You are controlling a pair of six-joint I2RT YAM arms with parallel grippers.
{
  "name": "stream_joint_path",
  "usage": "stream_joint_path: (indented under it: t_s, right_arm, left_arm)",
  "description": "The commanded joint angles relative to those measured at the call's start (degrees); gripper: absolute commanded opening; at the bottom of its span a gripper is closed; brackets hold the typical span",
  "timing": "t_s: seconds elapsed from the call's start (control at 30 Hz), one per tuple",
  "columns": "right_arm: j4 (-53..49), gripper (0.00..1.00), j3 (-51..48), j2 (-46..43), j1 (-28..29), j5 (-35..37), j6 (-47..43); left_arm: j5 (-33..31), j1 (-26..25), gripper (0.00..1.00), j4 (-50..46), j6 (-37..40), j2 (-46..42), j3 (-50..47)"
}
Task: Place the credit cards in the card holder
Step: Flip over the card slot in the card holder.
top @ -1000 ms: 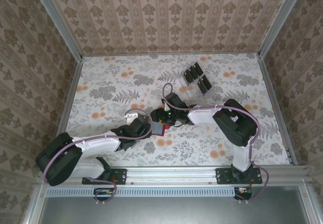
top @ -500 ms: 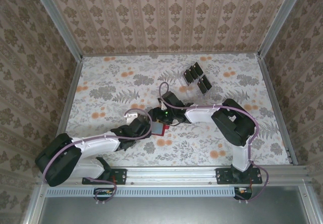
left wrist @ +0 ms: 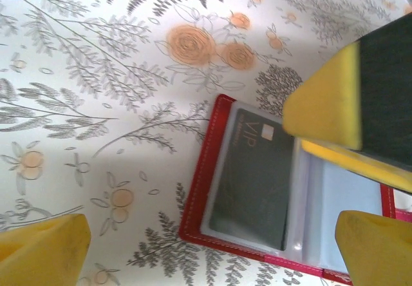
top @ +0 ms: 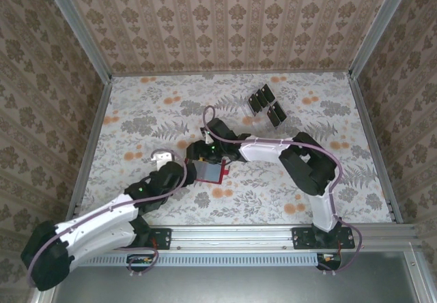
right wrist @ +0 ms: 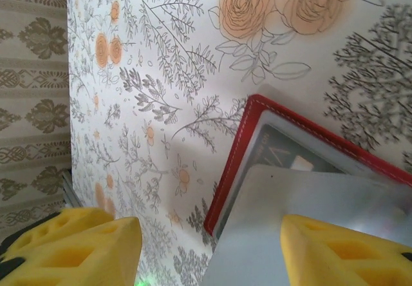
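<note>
table (top: 136, 112): floral, bears everything.
left gripper (left wrist: 206, 250): spread wide, empty, just left of holder.
right gripper (right wrist: 212, 254): above holder; grip impossible to tell.
rack (top: 254, 102): far right, stands credit cards (top: 274, 115) upright.
card holder (left wrist: 201, 170): centre, near; open flat for loading.
VIP card (left wrist: 254, 176): tucked in pocket.

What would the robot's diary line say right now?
card holder: lying open | credit card: one in clear pocket | left tool: open, near it | right tool: open, above it

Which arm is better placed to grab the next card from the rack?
Probably right: the rack stands right of centre, nearer the right gripper over the red wallet; the open left gripper sits farther.
</note>
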Motion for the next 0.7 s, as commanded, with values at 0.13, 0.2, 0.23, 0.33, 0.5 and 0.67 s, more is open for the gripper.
stream_joint_path:
  t_s: [0.13, 0.2, 0.23, 0.33, 0.5, 0.67]
  right_arm:
    - [-5.02, 0.60, 7.40, 7.86, 1.73, 0.33, -0.20]
    - [-5.27, 0.60, 7.77, 8.57, 1.77, 0.30, -0.11]
    - [-5.24, 0.60, 7.81, 8.73, 1.81, 0.27, -0.03]
    - [-5.50, 0.60, 7.43, 8.13, 1.72, 0.21, -0.39]
    - [-5.38, 0.60, 7.69, 5.02, 0.82, -1.39, -1.93]
    - [-6.16, 0.60, 7.61, -2.12, -1.36, -3.10, -5.43]
  left_arm:
    - [-2.71, 1.43, 1.00, -6.63, -1.94, -5.31, -2.08]
    - [-2.53, 1.64, 1.00, -6.89, -1.93, -5.50, -2.28]
    - [-2.46, 1.72, 1.00, -6.85, -2.00, -5.46, -2.42]
    - [-1.92, 2.26, 1.00, -6.10, -1.97, -5.16, -2.85]
    - [-0.05, 4.01, 1.00, -4.11, -0.72, -2.78, -2.46]
    - [3.80, 7.14, 1.00, -0.51, 2.58, 1.36, -0.65]
